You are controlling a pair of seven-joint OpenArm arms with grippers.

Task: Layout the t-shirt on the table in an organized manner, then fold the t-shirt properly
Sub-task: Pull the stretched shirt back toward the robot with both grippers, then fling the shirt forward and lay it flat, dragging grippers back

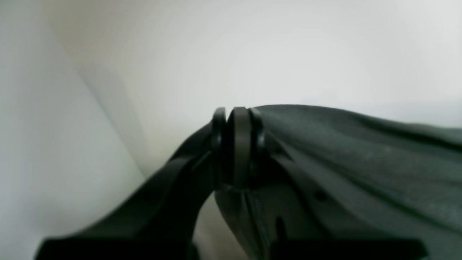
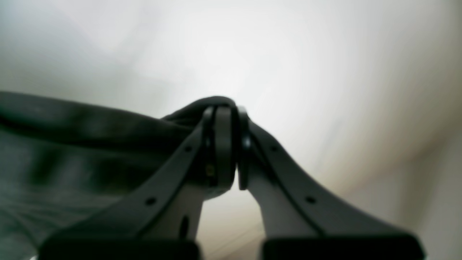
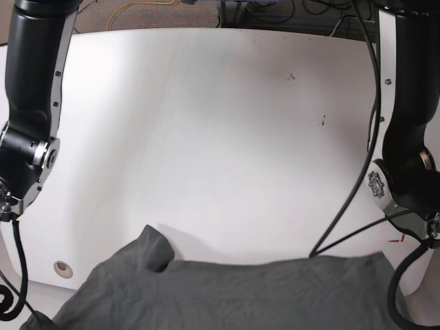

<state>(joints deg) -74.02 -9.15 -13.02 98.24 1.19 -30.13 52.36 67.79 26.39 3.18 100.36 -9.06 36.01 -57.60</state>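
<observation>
Base view: both my grippers, left gripper [image 1: 238, 144] and right gripper [image 2: 225, 144], pinch the t-shirt [image 3: 234, 292] at six o'clock; I'd spread evenly, keeping it taut over the table [image 3: 206, 137].

Soft, thin, matt charcoal-grey cloth of the t-shirt [image 3: 234, 292], faintly creased, smooth glossy white tabletop [image 3: 206, 137] flecked with small dark specks, matt black plastic left gripper [image 1: 238, 144] and right gripper [image 2: 225, 144], jaws smooth, black rubbery cables [image 3: 364, 137].

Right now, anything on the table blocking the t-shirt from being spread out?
Nothing visible. Both grippers, left and right, are shut on the t-shirt; the table beyond it shows only specks and a grommet hole.
</observation>
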